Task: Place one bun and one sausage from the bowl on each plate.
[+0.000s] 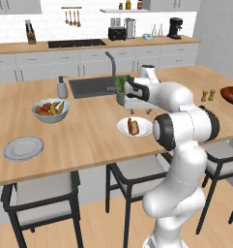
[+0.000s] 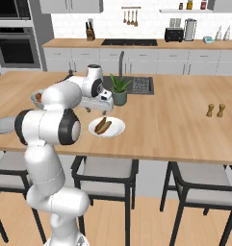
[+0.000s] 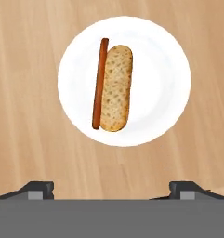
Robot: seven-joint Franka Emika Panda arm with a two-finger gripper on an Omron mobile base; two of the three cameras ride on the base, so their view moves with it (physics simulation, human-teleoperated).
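Observation:
A white plate (image 3: 150, 56) lies on the wooden island with one bun (image 3: 116, 88) and one thin sausage (image 3: 100, 83) side by side on it; it is also in the left base view as the white plate (image 1: 143, 127). My gripper (image 3: 112, 190) hangs a little above this plate (image 2: 115, 127), open, with nothing between its fingers. The gripper (image 1: 138, 111) points straight down. A second, grey plate (image 1: 23, 147) sits empty near the island's left front edge. The dark reddish-brown bowl (image 1: 231, 94) stands at the far right, cut off by the frame edge.
A pale bowl of fruit (image 1: 50, 110) and a soap dispenser (image 1: 62, 88) stand left of the sink (image 1: 91, 86). A potted plant (image 2: 119, 89) and the faucet (image 1: 110, 68) are just behind the gripper. Two small shakers (image 1: 208, 95) stand near the dark bowl. Stools line the island's front.

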